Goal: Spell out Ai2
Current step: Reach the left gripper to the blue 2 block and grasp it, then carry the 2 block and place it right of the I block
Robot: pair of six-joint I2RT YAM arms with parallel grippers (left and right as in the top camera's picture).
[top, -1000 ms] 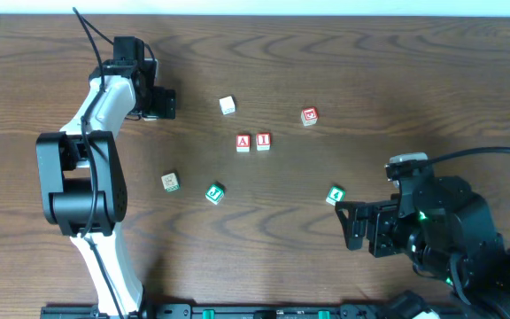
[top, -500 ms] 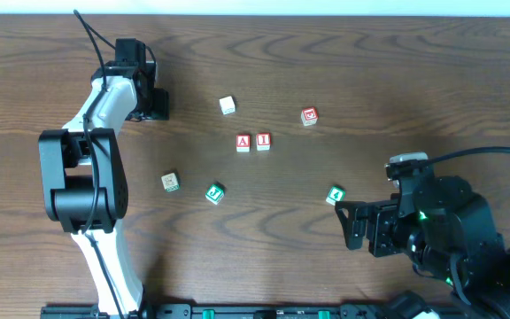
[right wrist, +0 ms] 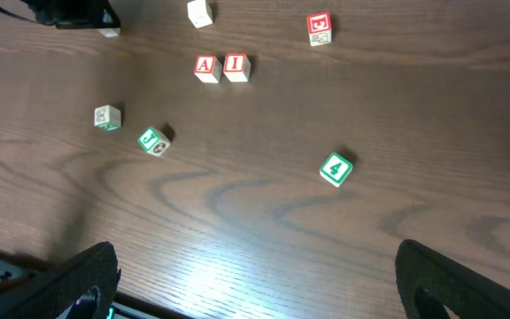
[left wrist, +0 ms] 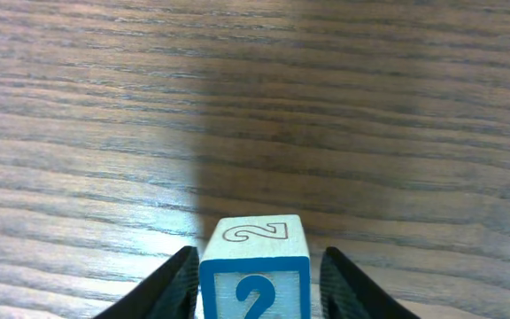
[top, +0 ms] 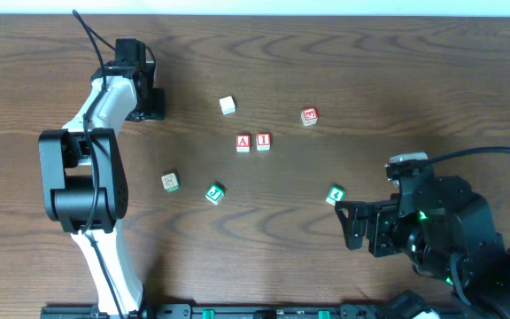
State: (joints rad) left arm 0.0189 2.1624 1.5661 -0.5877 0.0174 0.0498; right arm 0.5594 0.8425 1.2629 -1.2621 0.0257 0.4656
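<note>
**Task progress.** The white cube with a red-bordered "A" (top: 243,142) and the white cube with a red-bordered "I" (top: 263,141) sit side by side just above the centre of the overhead frame, so the first two characters appear to be in place. The white cube with a blue-bordered "2" (left wrist: 255,275) is well apart from them, at the upper left of the overhead frame, between the left fingers (left wrist: 171,288). These flank it closely, but it cannot be told whether they clamp it. What seems to remain is carrying the "2" to the spot just right of the "I". The right fingers (right wrist: 87,279) are spread wide and empty at the lower right. No container is in view, and the placed cubes lie directly on the dark wooden table (top: 414,89).
</note>
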